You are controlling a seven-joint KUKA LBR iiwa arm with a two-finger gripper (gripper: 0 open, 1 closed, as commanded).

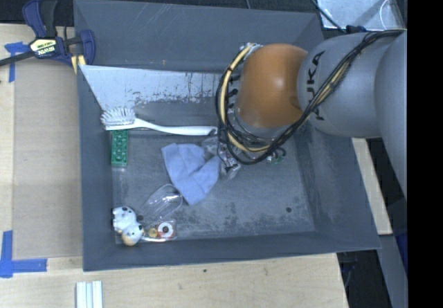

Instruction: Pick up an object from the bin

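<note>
The only marking I can read is the brand name KUKA. It stands in black capitals on my grey arm [353, 92] and runs up the casing just behind the orange cover [273, 85]. Black and yellow cables [332, 68] cross part of the word, so its letters show broken.

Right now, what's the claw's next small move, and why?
Probably nudge toward the middle of the blue cloth: the claw sits at the cloth's right edge, close by the handle end of the white brush, so a grasp there might catch the handle.
</note>
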